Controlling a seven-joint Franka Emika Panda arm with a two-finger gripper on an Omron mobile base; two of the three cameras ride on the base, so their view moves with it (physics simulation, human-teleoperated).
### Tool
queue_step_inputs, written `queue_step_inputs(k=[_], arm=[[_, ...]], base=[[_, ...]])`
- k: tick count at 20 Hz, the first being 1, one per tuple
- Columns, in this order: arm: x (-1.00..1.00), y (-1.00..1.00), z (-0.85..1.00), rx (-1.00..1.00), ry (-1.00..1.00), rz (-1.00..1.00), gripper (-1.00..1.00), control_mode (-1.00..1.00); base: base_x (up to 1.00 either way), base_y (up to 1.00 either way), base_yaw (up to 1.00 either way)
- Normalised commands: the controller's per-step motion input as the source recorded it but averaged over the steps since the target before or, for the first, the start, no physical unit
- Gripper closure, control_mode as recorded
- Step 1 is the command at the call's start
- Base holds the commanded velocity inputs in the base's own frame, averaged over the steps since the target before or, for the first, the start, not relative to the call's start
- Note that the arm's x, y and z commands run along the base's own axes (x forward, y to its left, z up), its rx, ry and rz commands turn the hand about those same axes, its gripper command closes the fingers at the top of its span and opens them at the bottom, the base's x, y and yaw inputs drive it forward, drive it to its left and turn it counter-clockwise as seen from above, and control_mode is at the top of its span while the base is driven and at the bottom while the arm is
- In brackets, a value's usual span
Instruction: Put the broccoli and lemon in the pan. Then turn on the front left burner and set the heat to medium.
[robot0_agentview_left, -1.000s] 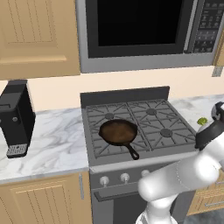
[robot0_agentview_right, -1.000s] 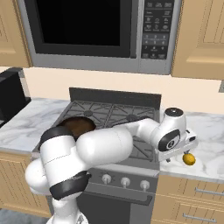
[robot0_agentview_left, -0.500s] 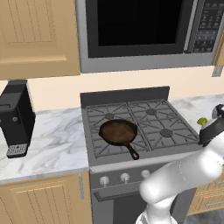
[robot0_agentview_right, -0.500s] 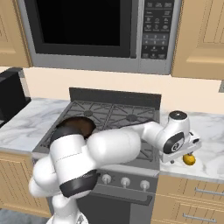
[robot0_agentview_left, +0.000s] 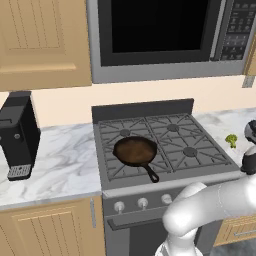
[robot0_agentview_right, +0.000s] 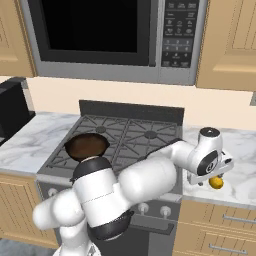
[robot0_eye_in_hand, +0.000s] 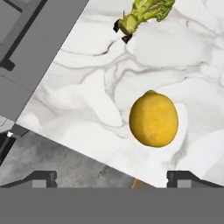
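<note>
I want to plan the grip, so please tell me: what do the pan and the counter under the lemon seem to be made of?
The pan looks like cast iron: dark brown-black, matte, thick low rim and a short black handle. The counter looks like polished marble or an imitation of it: white with grey veins, smooth. The lemon lying on it has a dull, finely dimpled yellow peel.

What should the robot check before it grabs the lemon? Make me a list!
1. Gripper open wide: ok.
2. Lemon lying free on the marble counter: ok.
3. Lemon centred between the fingertips: not ok, it sits toward one side.
4. Broccoli apart from the lemon: ok.
5. Pan on the stove, empty and ready: ok.
6. Gripper low enough to close: cannot tell.
</note>
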Motion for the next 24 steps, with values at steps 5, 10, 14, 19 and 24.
queue_step_inputs(k=[5,10,14,19,24], arm=[[0.18,-0.07,-0.15,0.00,0.00,0.00,-1.00,-1.00],[0.14,-0.07,-0.20,0.00,0.00,0.00,-1.00,-1.00],[0.13,-0.10,-0.17,0.00,0.00,0.00,-1.00,-1.00],[0.14,-0.13,-0.16,0.00,0.00,0.00,-1.00,-1.00],[0.23,-0.08,-0.15,0.00,0.02,0.00,-1.00,-1.00]], base=[[0.00,0.00,0.00],[0.00,0.00,0.00],[0.00,0.00,0.00],[0.00,0.00,0.00],[0.00,0.00,0.00]])
